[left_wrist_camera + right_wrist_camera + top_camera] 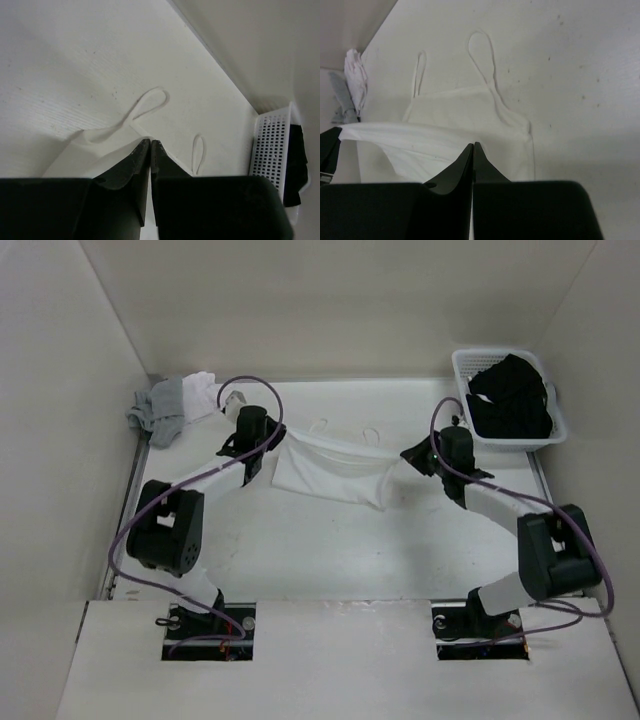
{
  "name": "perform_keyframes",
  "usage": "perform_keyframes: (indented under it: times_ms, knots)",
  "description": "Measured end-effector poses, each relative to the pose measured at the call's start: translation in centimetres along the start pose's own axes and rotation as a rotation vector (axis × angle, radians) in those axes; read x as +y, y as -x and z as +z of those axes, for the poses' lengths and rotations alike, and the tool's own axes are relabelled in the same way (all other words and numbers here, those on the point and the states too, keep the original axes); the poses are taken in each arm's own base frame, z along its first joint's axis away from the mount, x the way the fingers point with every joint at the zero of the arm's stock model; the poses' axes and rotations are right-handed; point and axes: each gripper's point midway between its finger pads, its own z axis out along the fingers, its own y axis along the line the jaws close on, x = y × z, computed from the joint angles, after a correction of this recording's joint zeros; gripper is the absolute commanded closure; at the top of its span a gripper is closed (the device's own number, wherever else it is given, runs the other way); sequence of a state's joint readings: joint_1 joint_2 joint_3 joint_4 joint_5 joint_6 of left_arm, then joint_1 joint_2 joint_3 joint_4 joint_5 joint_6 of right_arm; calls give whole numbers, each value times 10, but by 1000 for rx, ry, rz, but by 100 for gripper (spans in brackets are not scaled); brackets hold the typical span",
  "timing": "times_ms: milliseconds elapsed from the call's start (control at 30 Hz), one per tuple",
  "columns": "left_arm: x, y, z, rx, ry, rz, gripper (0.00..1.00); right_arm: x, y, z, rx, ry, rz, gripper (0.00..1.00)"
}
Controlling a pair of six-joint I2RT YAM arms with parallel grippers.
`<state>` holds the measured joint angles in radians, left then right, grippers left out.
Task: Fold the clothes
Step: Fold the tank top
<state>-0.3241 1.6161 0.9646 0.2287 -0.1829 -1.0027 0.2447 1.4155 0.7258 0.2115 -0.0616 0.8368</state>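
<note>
white table (330,560), white camisole (330,475) between left tool (270,443) and right tool (408,457), each clenched on its edge

White basket (460,368) of black garments (510,400) at the table's far right corner (grey-and-white pile (170,405) opposite, far left).
</note>
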Motion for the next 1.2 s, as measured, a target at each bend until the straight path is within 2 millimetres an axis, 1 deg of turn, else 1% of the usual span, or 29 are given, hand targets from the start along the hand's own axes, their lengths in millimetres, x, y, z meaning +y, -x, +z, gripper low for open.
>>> perform_keyframes:
  times_ms: [67, 200, 233, 267, 300, 333, 367, 400, 467, 500, 533, 567, 600, 633, 700, 733, 767, 833, 867, 900, 967, 1067, 1133, 1200]
  knots:
    - [5, -4, 19, 8, 17, 0, 94, -5, 7, 22, 6, -11, 13, 98]
    - [25, -17, 49, 28, 68, 3, 94, -19, 12, 60, 23, -44, 41, 98]
    - [31, -19, 55, 31, 78, 2, 91, -22, 13, 69, 28, -48, 51, 97]
    - [36, -22, 60, 34, 87, 1, 87, -23, 13, 76, 30, -52, 58, 93]
    - [40, -23, 64, 35, 95, 0, 81, -24, 13, 82, 32, -53, 68, 84]
    - [42, -23, 67, 34, 96, -3, 78, -24, 14, 86, 33, -53, 71, 78]
    - [43, -23, 69, 35, 96, -2, 71, -24, 14, 88, 34, -55, 77, 70]
    - [42, -22, 70, 33, 92, -1, 67, -24, 14, 89, 34, -55, 80, 63]
    - [40, -16, 70, 21, 80, 0, 66, -22, 14, 88, 29, -53, 74, 56]
    - [38, -14, 69, 13, 68, 3, 66, -21, 15, 87, 18, -53, 69, 55]
    - [39, -13, 62, 5, 57, 9, 66, -20, 13, 82, 5, -55, 60, 54]
    - [45, -13, 53, 3, 63, 13, 66, -20, 10, 76, 2, -56, 51, 54]
    - [51, -14, 41, -1, 63, 19, 66, -19, 6, 67, -10, -58, 35, 58]
    - [59, -17, 29, 1, 73, 25, 67, -17, 1, 56, -16, -58, 18, 65]
    - [77, -26, 2, 12, 92, 37, 68, -11, -14, 33, -23, -44, -22, 88]
    - [85, -33, -9, 21, 100, 43, 68, -7, -21, 23, -24, -32, -40, 97]
    - [94, -40, -19, 32, 110, 50, 68, -4, -28, 14, -23, -19, -54, 98]
    - [112, -54, -35, 60, 135, 65, 67, -1, -45, -1, -6, 0, -75, 97]
    - [120, -61, -41, 76, 147, 74, 66, -3, -54, -8, 6, 5, -87, 93]
    - [127, -67, -45, 91, 158, 81, 66, -6, -62, -13, 19, 6, -95, 87]
    - [134, -73, -49, 113, 172, 92, 66, -14, -74, -20, 43, -6, -116, 73]
    - [136, -77, -48, 127, 170, 95, 66, -28, -87, -23, 76, -42, -140, 64]
    - [133, -77, -44, 123, 159, 92, 67, -35, -89, -24, 82, -62, -150, 62]
    - [132, -75, -40, 115, 152, 87, 69, -38, -89, -24, 76, -73, -156, 62]
